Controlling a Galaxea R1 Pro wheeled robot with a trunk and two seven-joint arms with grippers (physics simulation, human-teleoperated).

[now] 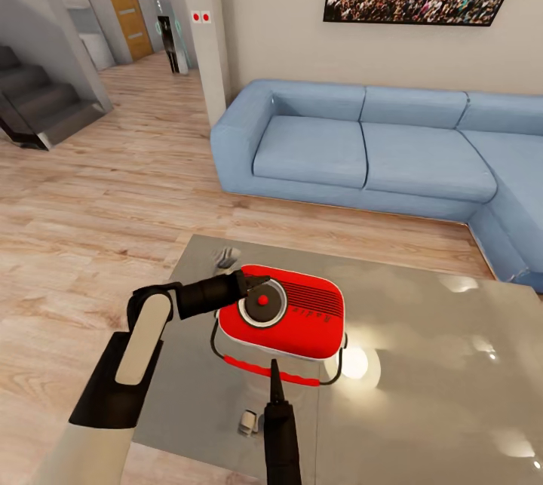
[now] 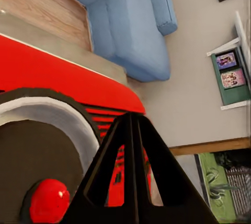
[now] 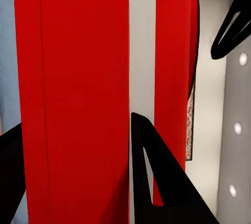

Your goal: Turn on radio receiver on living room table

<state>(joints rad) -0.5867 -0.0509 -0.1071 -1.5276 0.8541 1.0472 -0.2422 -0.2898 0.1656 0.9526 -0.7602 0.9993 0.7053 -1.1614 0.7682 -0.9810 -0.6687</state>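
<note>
On my left, my left arm reaches in over the near-left corner of the table, and my left gripper sits at the left end of the radio receiver, right at the edge of its round dial. In the left wrist view, my fingers look pressed together into one dark wedge pointing across the dial, with the red knob just beside and below the tip. So I judge these jaws narrow, closed on nothing.

The radio lies flat on the glossy grey top, toward the table's left half, red face up. Its long axis runs left to right across me, with the dial at the left end and the grille slots to the right. The wire handle with its red grip lies on the near side, toward me.

Further right and nearer me, my right gripper comes up from below with one slim finger over that handle grip. The right wrist view shows red bands between spread fingers, so these jaws stand wide around the handle grip and hold it.

The knob lies just on the near side of my left fingertips, so the left arm is the nearer one. I judge the next move is a short push toward me and down onto it.
</note>
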